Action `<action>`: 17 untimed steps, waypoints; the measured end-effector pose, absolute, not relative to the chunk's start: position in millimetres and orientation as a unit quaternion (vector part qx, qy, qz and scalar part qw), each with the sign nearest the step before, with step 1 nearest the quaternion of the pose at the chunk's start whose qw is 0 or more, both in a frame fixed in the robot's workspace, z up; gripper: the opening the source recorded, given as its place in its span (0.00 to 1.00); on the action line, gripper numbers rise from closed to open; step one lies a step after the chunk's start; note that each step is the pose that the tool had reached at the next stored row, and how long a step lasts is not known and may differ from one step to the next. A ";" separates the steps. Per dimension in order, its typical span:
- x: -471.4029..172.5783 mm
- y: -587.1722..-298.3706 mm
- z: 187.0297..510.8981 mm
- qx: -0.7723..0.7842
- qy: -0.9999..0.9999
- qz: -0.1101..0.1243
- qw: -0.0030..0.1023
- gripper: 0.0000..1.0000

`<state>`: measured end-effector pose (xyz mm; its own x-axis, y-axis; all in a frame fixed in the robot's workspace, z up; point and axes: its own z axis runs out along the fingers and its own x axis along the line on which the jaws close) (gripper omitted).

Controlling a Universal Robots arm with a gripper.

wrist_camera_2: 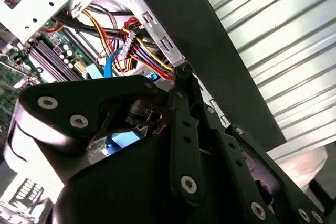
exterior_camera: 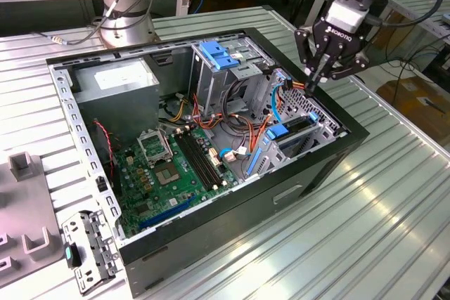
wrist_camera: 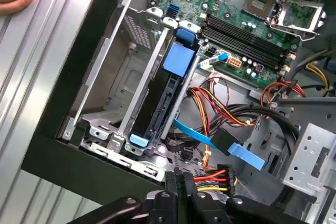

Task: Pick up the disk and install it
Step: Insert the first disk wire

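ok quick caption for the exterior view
Closed gripper holding what looks like a cable by the open computer case's drive bay, where the disk sits slotted.

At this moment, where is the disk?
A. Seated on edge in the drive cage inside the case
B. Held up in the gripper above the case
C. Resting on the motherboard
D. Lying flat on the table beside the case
A: the disk stands on edge in the drive cage inside the case, while the gripper, fingers closed on what looks like a cable, is off to one side of it.
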<state>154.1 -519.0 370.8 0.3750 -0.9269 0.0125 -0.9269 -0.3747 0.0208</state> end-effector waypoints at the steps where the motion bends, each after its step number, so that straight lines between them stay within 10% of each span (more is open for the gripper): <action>1: 154.1 -519.0 370.6 0.824 -0.567 -0.001 0.012 0.16; 17: 141.2 -519.0 367.8 0.764 -0.645 -0.001 0.011 0.16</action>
<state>141.2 -519.0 367.8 0.1678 -0.9857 0.0134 -0.9857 -0.1676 0.0176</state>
